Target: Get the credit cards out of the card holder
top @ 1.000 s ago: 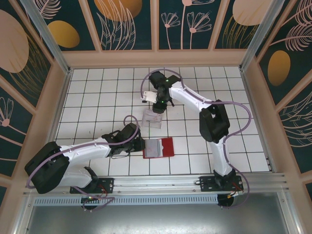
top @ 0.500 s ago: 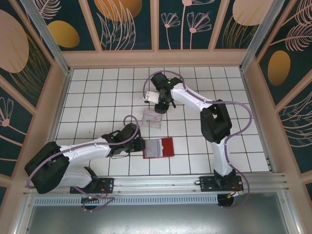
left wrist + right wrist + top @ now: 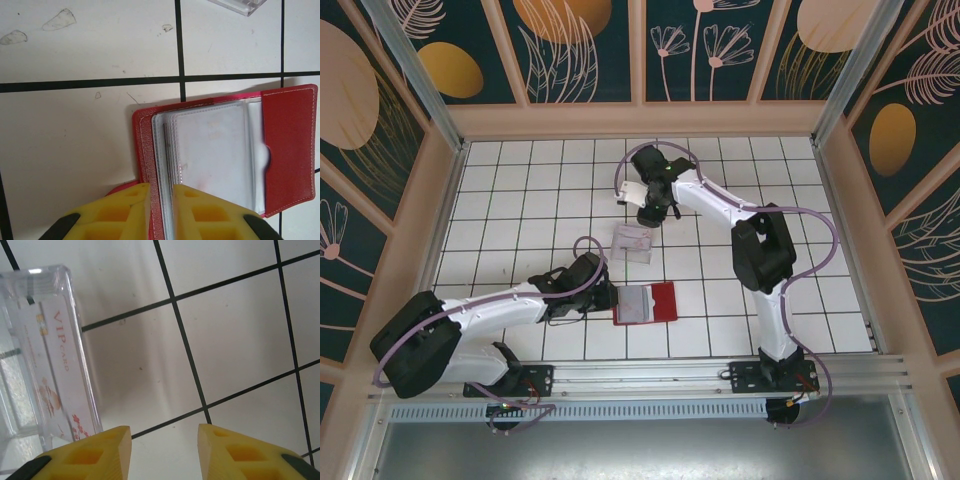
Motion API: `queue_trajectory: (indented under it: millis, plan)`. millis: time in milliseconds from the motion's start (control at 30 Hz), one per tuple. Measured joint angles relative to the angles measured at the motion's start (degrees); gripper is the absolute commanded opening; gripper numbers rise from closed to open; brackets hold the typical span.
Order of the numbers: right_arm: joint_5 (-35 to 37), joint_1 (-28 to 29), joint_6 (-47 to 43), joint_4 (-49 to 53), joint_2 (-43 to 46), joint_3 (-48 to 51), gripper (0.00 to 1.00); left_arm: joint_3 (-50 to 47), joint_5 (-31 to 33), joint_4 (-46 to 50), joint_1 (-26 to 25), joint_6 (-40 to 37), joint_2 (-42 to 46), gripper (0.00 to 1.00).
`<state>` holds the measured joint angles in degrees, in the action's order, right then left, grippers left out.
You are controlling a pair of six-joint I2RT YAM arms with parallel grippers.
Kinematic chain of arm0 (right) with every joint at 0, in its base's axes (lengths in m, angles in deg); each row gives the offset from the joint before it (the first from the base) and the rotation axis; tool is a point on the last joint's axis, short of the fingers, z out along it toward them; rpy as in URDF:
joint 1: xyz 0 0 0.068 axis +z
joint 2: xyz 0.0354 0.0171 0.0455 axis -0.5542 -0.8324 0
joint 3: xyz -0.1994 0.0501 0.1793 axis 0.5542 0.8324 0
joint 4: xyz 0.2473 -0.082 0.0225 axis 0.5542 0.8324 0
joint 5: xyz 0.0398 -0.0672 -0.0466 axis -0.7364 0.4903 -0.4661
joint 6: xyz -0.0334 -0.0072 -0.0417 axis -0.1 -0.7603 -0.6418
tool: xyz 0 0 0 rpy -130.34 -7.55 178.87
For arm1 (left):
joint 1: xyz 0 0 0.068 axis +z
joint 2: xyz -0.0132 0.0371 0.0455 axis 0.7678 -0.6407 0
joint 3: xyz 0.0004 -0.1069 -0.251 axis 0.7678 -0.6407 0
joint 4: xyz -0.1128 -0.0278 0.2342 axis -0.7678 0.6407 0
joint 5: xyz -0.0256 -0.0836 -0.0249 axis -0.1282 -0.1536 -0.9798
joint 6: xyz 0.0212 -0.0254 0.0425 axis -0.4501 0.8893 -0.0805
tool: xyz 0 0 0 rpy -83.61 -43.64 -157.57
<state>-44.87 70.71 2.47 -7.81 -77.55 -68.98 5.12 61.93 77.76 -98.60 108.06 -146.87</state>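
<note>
The red card holder (image 3: 663, 302) lies open on the tiles near the front, its clear sleeves (image 3: 215, 155) facing up and its red flap (image 3: 290, 150) on the right. Something whitish shows through the sleeves; I cannot tell whether it is a card. My left gripper (image 3: 614, 299) (image 3: 161, 210) is part open over the holder's left edge, not yet pinching the red cover or the sleeve edges. One white credit card (image 3: 55, 370), printed "VIP card", lies inside the clear plastic box (image 3: 632, 242). My right gripper (image 3: 651, 214) (image 3: 164, 432) hangs open and holds nothing, just beyond the box.
The clear box (image 3: 30, 300) stands one tile behind the holder, its corner (image 3: 240, 5) at the top of the left wrist view. White tiled floor (image 3: 520, 200) spreads to the left and right. Wooden walls (image 3: 640, 120) fence the table.
My right gripper has drifted a little up and to the right, away from the clear box. The left arm and the card holder have not moved.
</note>
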Motion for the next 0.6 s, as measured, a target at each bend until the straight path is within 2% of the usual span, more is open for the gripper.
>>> queue_trajectory:
  millis: [133,400,600]
  plan:
    - [-3.32,-0.24,7.28,-4.09,3.02,2.56,0.40,0.55,0.22,0.26,0.00,-0.17,0.59,0.21]
    - [-8.00,-0.81,33.51,-13.46,21.07,18.38,0.32,1.25,0.37,0.15,0.26,-0.07,2.60,0.21]
    - [-7.69,3.08,52.65,-14.69,27.19,27.89,0.31,-0.72,-2.56,-2.67,5.03,0.50,6.01,0.21]
